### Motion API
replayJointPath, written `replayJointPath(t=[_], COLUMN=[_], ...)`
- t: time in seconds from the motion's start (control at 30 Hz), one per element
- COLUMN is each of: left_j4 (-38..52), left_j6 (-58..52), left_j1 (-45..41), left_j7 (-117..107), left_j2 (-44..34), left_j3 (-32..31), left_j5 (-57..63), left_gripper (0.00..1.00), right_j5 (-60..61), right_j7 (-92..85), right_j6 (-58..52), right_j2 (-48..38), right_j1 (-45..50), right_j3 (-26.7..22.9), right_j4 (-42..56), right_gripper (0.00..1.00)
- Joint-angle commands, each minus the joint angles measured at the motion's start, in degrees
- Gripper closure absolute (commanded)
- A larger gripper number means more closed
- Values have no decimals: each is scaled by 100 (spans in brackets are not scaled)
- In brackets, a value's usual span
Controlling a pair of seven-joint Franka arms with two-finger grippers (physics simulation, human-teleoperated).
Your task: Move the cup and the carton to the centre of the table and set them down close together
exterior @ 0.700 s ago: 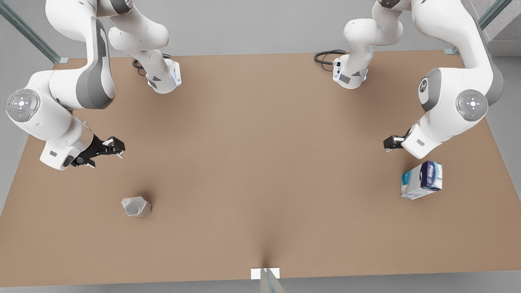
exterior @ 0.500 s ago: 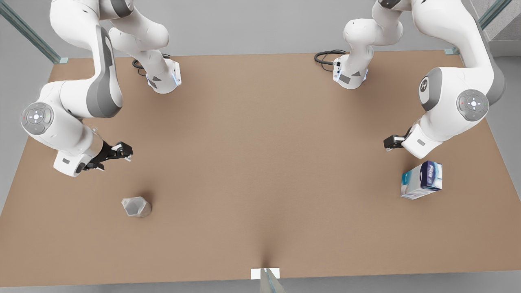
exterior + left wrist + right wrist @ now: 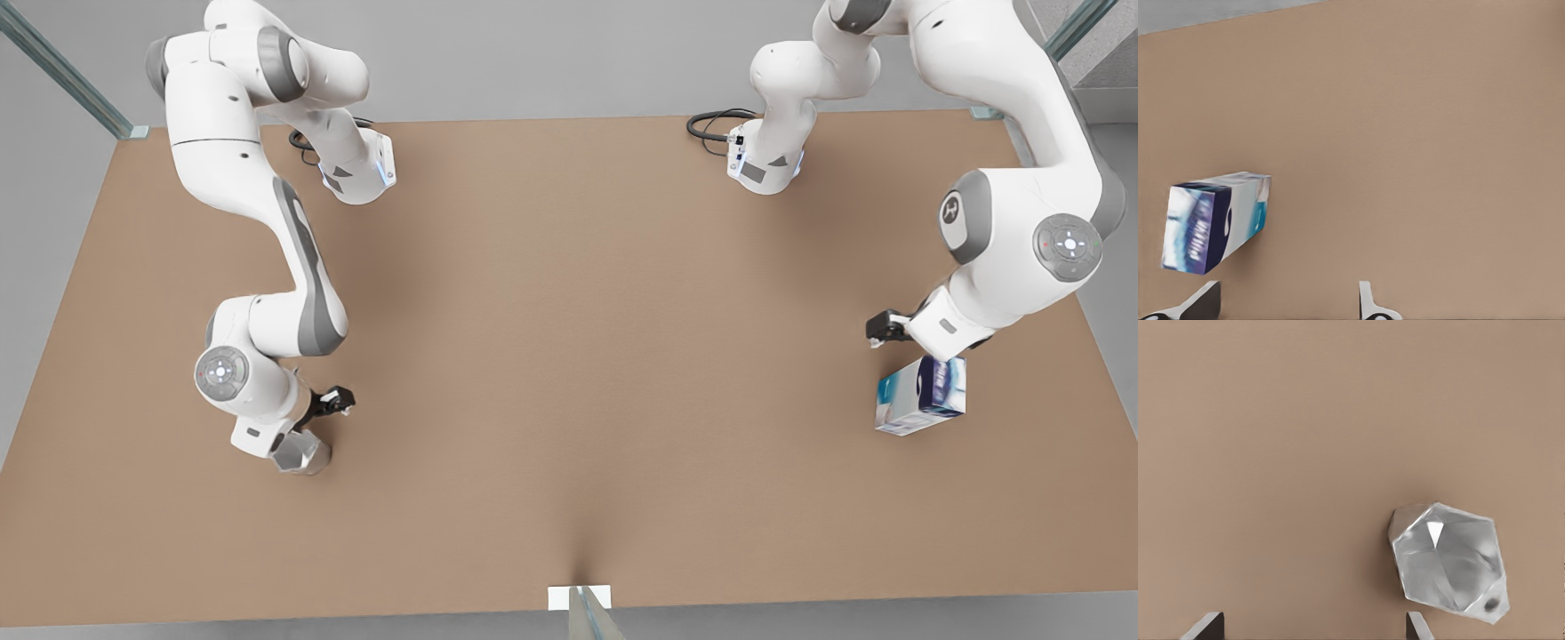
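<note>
The faceted silvery cup (image 3: pixel 302 454) stands near the table's (image 3: pixel 569 356) front on the front view's left. The right arm's wrist (image 3: pixel 258 413) hangs directly above it and hides part of it. In the right wrist view my right gripper (image 3: pixel 1311 630) is open, with the cup (image 3: pixel 1448 560) ahead and off toward one fingertip (image 3: pixel 1418 625). The white, teal and purple carton (image 3: pixel 920 400) lies on the front view's right, just under the left arm's wrist (image 3: pixel 947 329). My left gripper (image 3: pixel 1285 307) is open; the carton (image 3: pixel 1215 220) sits ahead of one fingertip (image 3: pixel 1201 303), not between them.
Two white arm bases (image 3: pixel 356 173) (image 3: pixel 765 164) with black cables are mounted along the far edge. A small white bracket (image 3: pixel 580 597) sits at the middle of the front edge. Bare brown tabletop lies between cup and carton.
The right arm has swung toward the front edge and lowered over the cup. The left arm has shifted slightly toward the carton. Cup and carton have not moved.
</note>
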Motion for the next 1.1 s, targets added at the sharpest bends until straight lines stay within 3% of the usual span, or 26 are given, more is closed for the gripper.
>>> replayJointPath(t=[0.0,0.5,0.63,1.07], left_j4=[28,608,872,898], left_j6=[0,308,484,431], left_j1=[6,234,797,797], left_j7=[100,2342,3485,2922], left_j2=[57,1094,1419,1428], left_j3=[40,752,778,699], left_j5=[-40,-155,-488,-427], left_gripper=[0,0,0,0], right_j5=[0,9,0,0], right_j7=[-19,-19,-37,-37], right_j6=[87,201,368,650], right_j2=[24,446,472,753], right_j1=[-3,-20,-20,-11], right_j3=[-44,-79,-79,-79], right_j4=[0,62,62,44], right_gripper=[0,0,0,0])
